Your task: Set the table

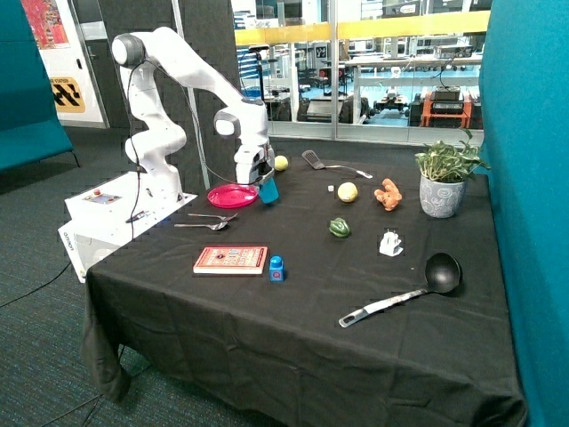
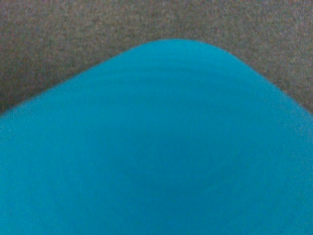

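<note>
- The table (image 1: 293, 329) fills the middle of the outside view, with the white robot base at its far corner; it carries the plate (image 1: 231, 196) near that corner.
- The arm (image 1: 191, 67) reaches over the table edge and its gripper (image 1: 265, 182) sits just beside the plate, on the side away from the base, at a blue cup (image 1: 268, 189).
- The cup appears to be held between the fingers, tilted, low over the cloth; the wrist view is filled by its blue wall (image 2: 161, 147). I cannot tell the grip firmly.
- Risk: a tilted cup may topple if it is let go, or roll toward the yellow ball (image 1: 281, 163) beyond the plate.
- Risk: lowering too close may clip the plate's rim and shove it.
- Risk: the spoon (image 1: 203, 226) and fork (image 1: 213, 216) lie just in front of the plate; a low sweep that way could scatter them.
</note>
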Action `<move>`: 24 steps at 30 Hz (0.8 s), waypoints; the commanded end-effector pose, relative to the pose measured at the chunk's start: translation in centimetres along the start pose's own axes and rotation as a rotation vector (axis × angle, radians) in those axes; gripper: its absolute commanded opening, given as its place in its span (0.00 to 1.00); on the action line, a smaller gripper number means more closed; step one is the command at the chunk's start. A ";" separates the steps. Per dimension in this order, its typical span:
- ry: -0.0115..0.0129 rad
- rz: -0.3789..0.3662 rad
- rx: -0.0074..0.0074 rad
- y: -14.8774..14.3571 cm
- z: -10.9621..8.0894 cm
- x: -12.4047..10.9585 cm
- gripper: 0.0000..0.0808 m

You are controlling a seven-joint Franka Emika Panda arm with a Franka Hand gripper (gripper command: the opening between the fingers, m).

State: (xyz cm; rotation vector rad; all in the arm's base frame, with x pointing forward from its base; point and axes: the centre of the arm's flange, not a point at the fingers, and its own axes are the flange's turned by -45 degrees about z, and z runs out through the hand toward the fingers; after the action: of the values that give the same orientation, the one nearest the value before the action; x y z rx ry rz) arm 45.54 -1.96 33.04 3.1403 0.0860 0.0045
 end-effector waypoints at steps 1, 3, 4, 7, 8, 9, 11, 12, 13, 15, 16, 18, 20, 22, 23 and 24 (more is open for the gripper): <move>-0.0028 0.012 0.0002 -0.5 0.1 -0.7 0.27; -0.0028 0.012 0.0002 -0.6 0.2 -0.9 0.27; -0.0028 0.014 0.0002 -0.8 0.2 -1.1 0.26; -0.0028 0.016 0.0002 -1.2 0.5 -1.8 0.26; -0.0028 0.016 0.0002 -1.3 0.5 -1.9 0.26; -0.0028 0.016 0.0002 -1.3 0.6 -1.9 0.26; -0.0028 0.015 0.0002 -1.4 0.6 -2.1 0.26; -0.0028 0.015 0.0002 -1.4 0.6 -2.2 0.26; -0.0028 0.015 0.0002 -1.4 0.6 -2.2 0.27; -0.0028 0.016 0.0002 -1.3 0.6 -2.3 0.27; -0.0028 0.019 0.0002 -1.1 0.6 -2.4 0.27; -0.0028 0.021 0.0001 -0.8 0.5 -2.4 0.27; -0.0028 0.022 0.0001 -0.5 0.4 -2.4 0.28; -0.0028 0.022 0.0001 -0.2 0.4 -2.4 0.28; -0.0028 0.025 0.0001 0.0 0.4 -2.3 0.28; -0.0028 0.026 0.0001 0.1 0.4 -2.3 0.28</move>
State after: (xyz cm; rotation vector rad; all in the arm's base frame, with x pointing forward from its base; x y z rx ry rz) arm 43.47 -1.31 32.62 3.1402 0.0537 -0.0081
